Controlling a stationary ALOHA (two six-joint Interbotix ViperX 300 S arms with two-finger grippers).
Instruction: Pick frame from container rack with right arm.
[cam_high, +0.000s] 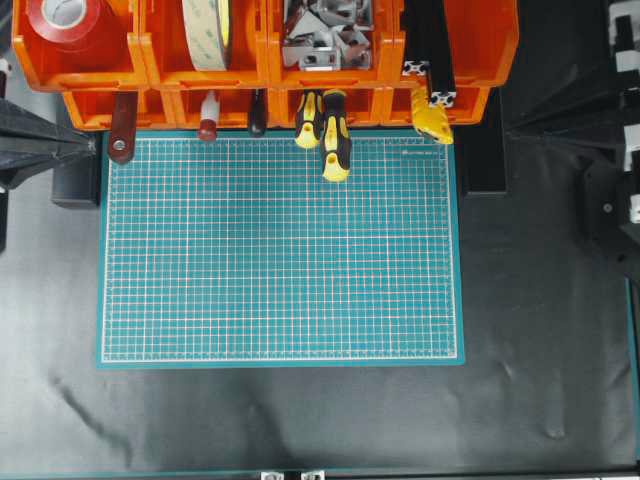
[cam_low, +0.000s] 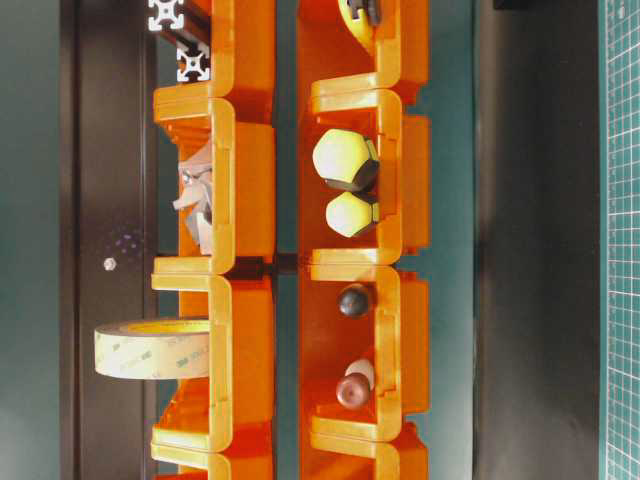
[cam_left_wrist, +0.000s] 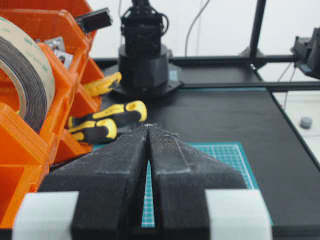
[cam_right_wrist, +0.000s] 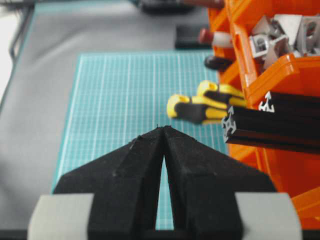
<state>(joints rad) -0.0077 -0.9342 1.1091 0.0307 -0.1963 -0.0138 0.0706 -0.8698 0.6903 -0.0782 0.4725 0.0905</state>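
Right gripper (cam_right_wrist: 164, 129), the black wedge-fingered one with pale pads, is clenched on nothing, its tips meeting in a point above the green gridded cutting mat (cam_right_wrist: 125, 95). Just ahead and to its right in the right wrist view lie the frames (cam_right_wrist: 272, 127), slim black grooved metal bars with square slotted ends, resting in the end bin of the bright orange plastic container rack (cam_right_wrist: 270, 80). Their long axis runs out of the bin's open front toward the mat, so the cut ends face the gripper side. From overhead the bars (cam_high: 430, 50) sit in the rightmost upper bin, with their ends jutting past its lip, beside the yellow-and-black-handled screwdrivers (cam_high: 328, 130).

Left gripper (cam_left_wrist: 148, 129) is likewise shut and empty, and sits at the far end of the rack, well apart from the bars, so the right arm is clearly the nearer. The coming move likely calls for opening the jaws, swinging right and closing across a bar's width.
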